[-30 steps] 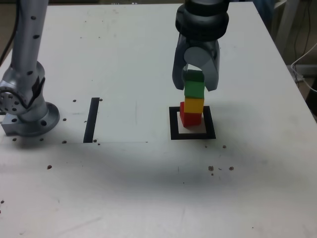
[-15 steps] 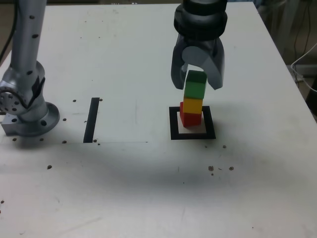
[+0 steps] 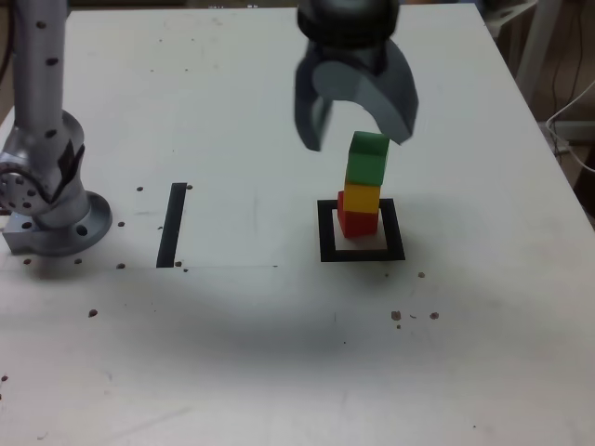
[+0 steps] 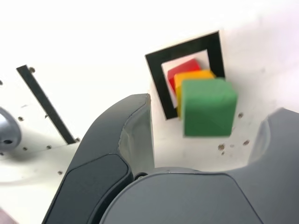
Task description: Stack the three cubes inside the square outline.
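Three cubes stand stacked inside the black square outline (image 3: 362, 231): the red cube (image 3: 356, 220) at the bottom, the yellow cube (image 3: 363, 197) on it, the green cube (image 3: 367, 158) on top. My gripper (image 3: 358, 137) hangs open above and slightly behind the stack, its grey fingers spread wide and touching no cube. The wrist view looks down on the green cube (image 4: 207, 107), with the yellow cube (image 4: 192, 76), the red cube (image 4: 181, 71) and the square outline (image 4: 185, 58) beneath, between the two fingers (image 4: 126, 140).
The arm's grey base (image 3: 51, 200) stands at the exterior view's left. A straight black stripe (image 3: 172, 224) lies on the white table (image 3: 279, 353) between base and outline. Small dark specks dot the table. The table's right edge (image 3: 548, 139) is near.
The gripper opened, let go of the green cube, and rose up and slightly left in the exterior view. The green cube now rests on the yellow one.
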Robot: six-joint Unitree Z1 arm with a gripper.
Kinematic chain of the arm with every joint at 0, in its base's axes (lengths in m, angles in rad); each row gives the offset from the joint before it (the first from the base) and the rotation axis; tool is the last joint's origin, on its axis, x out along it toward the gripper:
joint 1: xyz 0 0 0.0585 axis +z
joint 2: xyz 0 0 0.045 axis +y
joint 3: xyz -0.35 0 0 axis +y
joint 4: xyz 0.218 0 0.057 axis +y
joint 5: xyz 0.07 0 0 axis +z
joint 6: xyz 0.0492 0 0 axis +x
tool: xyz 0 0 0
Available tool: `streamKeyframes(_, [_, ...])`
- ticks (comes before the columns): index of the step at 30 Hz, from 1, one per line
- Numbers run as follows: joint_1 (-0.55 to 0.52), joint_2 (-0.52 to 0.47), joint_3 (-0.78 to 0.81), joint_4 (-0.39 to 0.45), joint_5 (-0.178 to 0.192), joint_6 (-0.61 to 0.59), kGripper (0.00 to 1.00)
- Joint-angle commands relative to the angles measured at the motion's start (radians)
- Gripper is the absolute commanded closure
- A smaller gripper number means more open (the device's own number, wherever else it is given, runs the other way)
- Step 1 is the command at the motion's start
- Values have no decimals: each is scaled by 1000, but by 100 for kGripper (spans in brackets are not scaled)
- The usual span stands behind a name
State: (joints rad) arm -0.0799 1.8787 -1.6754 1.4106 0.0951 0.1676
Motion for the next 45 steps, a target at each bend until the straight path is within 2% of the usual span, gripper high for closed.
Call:
streamKeyframes(1, [2,-24,4,2,-15,11,0])
streamKeyframes(8, [3,-75,15,0,-61,36,0])
streamKeyframes(12, [4,-128,73,-1,-69,39,0])
streamKeyframes(23, [87,-332,430,-43,-83,30,0])
streamKeyframes(28, [110,-388,592,-72,-82,8,0])
streamKeyframes(31, [112,-410,696,-118,-90,-18,0])
streamKeyframes(36, [98,-431,819,-196,-110,-61,0])
streamKeyframes(45, [-17,-500,903,-225,-109,-205,0])
